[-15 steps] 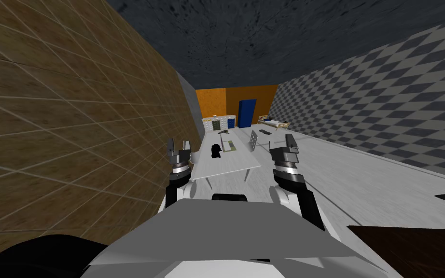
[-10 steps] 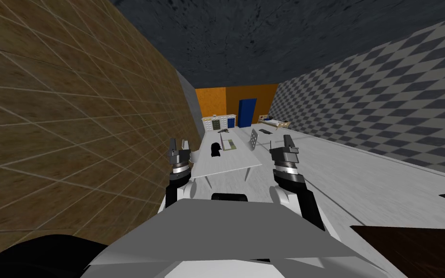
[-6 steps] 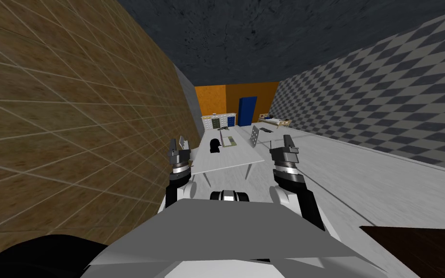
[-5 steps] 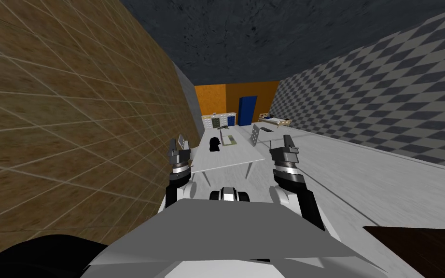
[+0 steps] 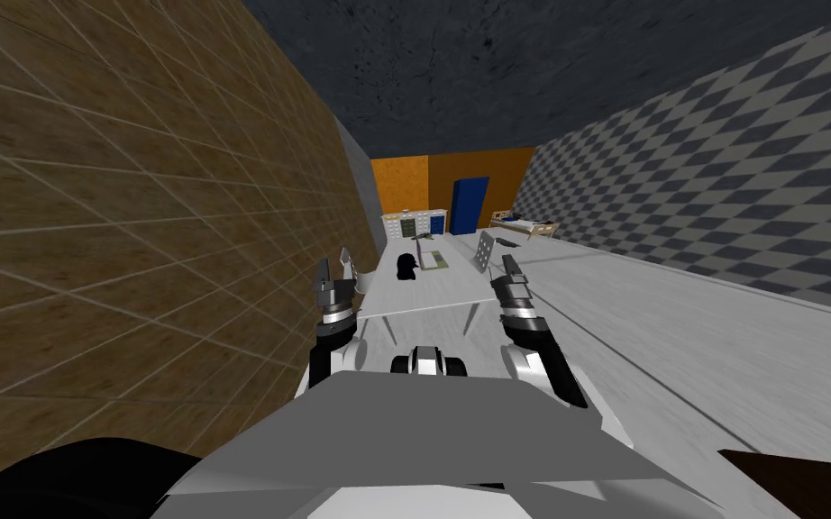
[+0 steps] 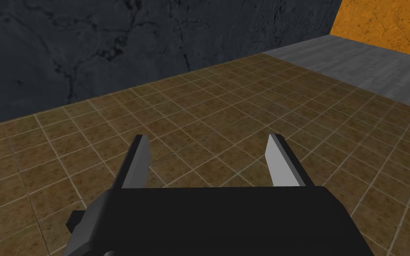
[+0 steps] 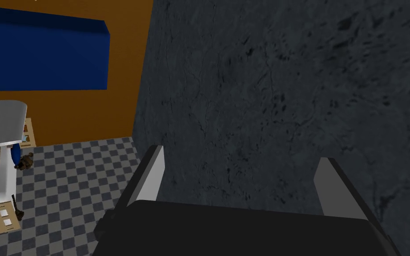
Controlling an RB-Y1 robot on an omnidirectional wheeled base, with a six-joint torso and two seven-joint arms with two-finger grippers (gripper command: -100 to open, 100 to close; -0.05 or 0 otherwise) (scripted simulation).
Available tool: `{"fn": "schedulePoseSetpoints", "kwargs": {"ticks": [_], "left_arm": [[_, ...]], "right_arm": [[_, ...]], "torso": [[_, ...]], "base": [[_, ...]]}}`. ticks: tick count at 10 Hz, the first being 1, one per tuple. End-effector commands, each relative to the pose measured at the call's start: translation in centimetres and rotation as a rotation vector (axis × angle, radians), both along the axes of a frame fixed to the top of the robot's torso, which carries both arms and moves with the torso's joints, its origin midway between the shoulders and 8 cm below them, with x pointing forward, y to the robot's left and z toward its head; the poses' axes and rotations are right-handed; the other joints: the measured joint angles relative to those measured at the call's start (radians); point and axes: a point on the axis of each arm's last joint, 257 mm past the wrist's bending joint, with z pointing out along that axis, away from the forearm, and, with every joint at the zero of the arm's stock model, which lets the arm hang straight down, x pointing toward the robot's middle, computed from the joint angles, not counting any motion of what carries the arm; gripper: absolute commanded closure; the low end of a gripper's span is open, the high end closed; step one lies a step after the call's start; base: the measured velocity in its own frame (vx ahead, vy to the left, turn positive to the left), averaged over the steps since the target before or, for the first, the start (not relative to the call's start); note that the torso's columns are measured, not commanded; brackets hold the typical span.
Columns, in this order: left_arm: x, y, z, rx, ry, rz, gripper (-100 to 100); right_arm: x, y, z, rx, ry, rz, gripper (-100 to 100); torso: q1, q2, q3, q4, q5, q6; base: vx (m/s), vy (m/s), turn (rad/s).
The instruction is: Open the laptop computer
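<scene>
White table point(image 5: 418, 293) runs up the centre of the head view, its near edge between the two grippers. On its far half, a little right of centre, lies the laptop point(image 5: 435, 260): a flat greenish-grey base with what seems to be a thin lid standing up along its left side, though it is too small to be sure. Just left of it sits a black object point(image 5: 406, 265) whose shape I cannot read. A chair point(image 5: 484, 250) with a perforated back stands at the table's right edge, just above the right gripper point(image 5: 507, 268), which is raised at centre right near the table's front corner. In its wrist view the right gripper point(image 7: 242, 178) is spread wide and holds nothing. The left gripper point(image 5: 334, 268) is raised at centre left, between the brown tiled wall point(image 5: 134, 225) and the table's left front corner. Its fingers point(image 6: 138, 162) are also wide apart and bare. Both grippers are well apart from the laptop. In the upper centre, a cabinet point(image 5: 414, 224) and a blue door point(image 5: 470, 204) stand against an orange wall point(image 5: 405, 185).
</scene>
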Motion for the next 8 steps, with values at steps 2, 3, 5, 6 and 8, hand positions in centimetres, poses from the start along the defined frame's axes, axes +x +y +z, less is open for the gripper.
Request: {"fn": "schedulePoseSetpoints", "kwargs": {"ticks": [2,3,5,6,8], "left_arm": [[0.0,0.0,0.0,0.0,0.0,0.0,0],[0.0,0.0,0.0,0.0,0.0,0.0,0],[0.0,0.0,0.0,0.0,0.0,0.0,0],[0.0,0.0,0.0,0.0,0.0,0.0,0],[0.0,0.0,0.0,0.0,0.0,0.0,0]], "right_arm": [[2.4,1.5,-2.8,-0.125,0.073,0.009,-100],[3.3,2.1,-4.0,-0.18,0.101,0.011,-100],[4.2,2.7,-5.2,-0.238,0.13,0.011,-100],[5.1,3.1,-6.5,-0.298,0.158,0.011,-100],[6.0,3.6,-7.8,-0.369,0.185,0.008,-100]], "torso": [[0.0,0.0,0.0,0.0,0.0,0.0],[-0.001,0.001,0.0,0.0,0.0,0.0],[-0.001,0.001,0.0,0.0,0.0,0.0],[0.0,0.0,0.0,0.0,0.0,0.0],[0.002,0.0,0.0,0.0,0.001,0.0]], "base": [[0.003,0.041,0.116],[-0.003,0.037,0.084],[-0.006,0.03,0.086],[-0.003,0.059,0.179],[0.004,0.062,0.122]]}}
